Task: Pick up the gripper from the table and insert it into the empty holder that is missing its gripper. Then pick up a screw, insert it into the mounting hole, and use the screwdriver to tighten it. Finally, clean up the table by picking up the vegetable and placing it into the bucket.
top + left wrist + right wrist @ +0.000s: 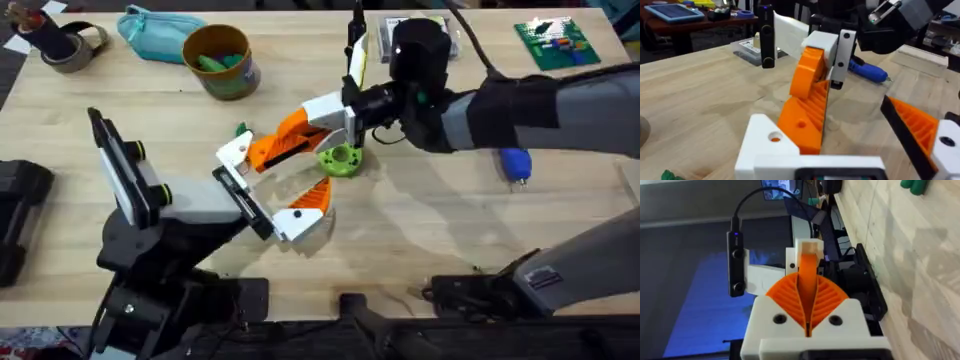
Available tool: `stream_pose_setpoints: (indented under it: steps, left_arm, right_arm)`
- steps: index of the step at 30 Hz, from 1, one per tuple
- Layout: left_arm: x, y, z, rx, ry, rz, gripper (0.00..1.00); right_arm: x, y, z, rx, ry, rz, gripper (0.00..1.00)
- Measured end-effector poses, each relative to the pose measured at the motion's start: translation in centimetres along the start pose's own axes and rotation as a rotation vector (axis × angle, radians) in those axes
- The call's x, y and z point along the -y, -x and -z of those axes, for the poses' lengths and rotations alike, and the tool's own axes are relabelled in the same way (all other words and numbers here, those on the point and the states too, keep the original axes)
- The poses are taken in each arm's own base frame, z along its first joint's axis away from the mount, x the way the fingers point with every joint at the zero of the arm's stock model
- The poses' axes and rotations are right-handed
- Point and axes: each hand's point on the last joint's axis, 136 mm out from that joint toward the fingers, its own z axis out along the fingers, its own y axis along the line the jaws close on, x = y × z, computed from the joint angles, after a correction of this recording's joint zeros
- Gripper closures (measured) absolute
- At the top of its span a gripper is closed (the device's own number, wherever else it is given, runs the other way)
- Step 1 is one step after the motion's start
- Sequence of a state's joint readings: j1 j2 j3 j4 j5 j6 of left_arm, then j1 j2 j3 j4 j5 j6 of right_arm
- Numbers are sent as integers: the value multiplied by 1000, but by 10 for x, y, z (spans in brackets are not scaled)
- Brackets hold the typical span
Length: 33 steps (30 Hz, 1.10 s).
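My right gripper (287, 135) reaches in from the right, its orange fingers (827, 297) shut on the tip of the gripper (802, 122). The gripper's white base (236, 150) sits at the far end of the holder (243, 198), the black jaw bar on my left arm. My left gripper (302, 170) stands open, its other orange finger (917, 127) well apart. The blue screwdriver (514, 164) lies on the table at the right. A small dark-green vegetable (240, 129) rests beside the white base. The yellow-brown bucket (240, 78) stands at the back left with green pieces inside.
A lime-green ring (340, 159) lies under the right gripper. A teal pouch (152, 30) and a tape roll (70, 45) sit at the back left. At the back right is a green circuit board (556, 42), and a clear packet (452, 35) lies behind the right arm.
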<state>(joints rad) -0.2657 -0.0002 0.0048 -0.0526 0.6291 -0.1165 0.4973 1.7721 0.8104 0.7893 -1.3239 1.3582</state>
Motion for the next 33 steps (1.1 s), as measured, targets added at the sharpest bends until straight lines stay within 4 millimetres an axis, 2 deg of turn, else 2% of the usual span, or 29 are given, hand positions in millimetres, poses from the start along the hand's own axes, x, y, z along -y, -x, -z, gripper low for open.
stream_pose_setpoints:
  steps: [17, 24, 33]
  left_arm:
    - [-10, 1, 1, 7, 54, 16, 13]
    - [-12, 0, 1, 5, 67, 45, 13]
    - [-8, -1, 0, -2, 41, 56, 13]
  right_arm:
    - [2, 4, -10, 35, -15, 36, 981]
    - [15, 8, -12, 26, -20, 20, 981]
    - [17, 3, -7, -22, -6, -3, 980]
